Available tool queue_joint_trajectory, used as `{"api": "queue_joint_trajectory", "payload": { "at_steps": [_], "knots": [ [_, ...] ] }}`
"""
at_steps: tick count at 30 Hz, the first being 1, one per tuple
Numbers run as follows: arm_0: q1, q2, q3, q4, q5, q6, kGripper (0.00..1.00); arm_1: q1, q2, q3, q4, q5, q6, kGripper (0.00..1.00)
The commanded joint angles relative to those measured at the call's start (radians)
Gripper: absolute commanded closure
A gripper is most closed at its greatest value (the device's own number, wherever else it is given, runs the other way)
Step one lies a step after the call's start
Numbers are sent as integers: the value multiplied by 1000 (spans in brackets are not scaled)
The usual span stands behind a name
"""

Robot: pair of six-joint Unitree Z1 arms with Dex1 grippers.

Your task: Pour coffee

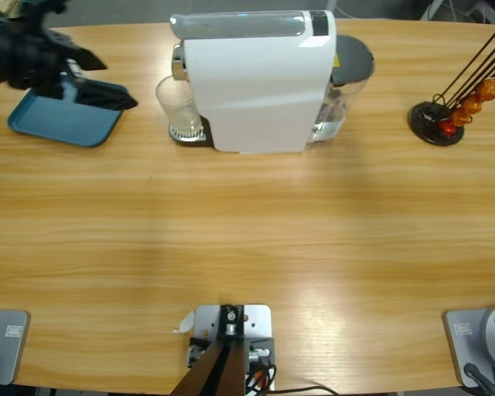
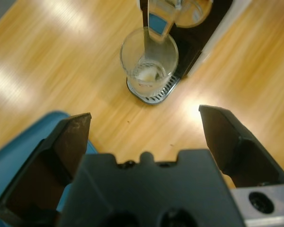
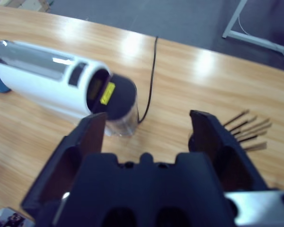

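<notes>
With both the left gripper [image 2: 144, 127] and the right gripper [image 3: 146, 130] spread wide and empty, the glass [image 1: 179, 109] (under the coffee machine [image 1: 260, 78] spout, no dark coffee discernible) could have been toppled by an off-centre approach.

1. No text, brand or number can be read anywhere in these views.
2. A yellow label [image 3: 108, 91] sits on the white coffee machine [image 3: 47, 80], its print too small to read.
</notes>
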Motion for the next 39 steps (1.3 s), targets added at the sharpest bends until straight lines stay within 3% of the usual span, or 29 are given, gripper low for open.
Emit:
{"api": "queue_joint_trajectory", "payload": {
  "at_steps": [1,3,9,14,22,39],
  "knots": [
    [-44,-212,149,4,9,-258,9,2,299,-294,127,84,-35,1000],
    [-65,-230,162,9,11,-268,13,19,369,-386,187,18,-31,1000],
    [-136,-259,174,31,17,-267,18,61,598,-713,432,63,-32,1000],
    [-149,-253,195,30,19,-265,4,85,734,-812,479,73,-23,1000],
    [-149,-231,199,25,25,-264,4,88,755,-830,526,48,0,1000],
    [-158,-208,198,16,25,-264,18,106,769,-839,563,115,24,1000]
  ]
}}
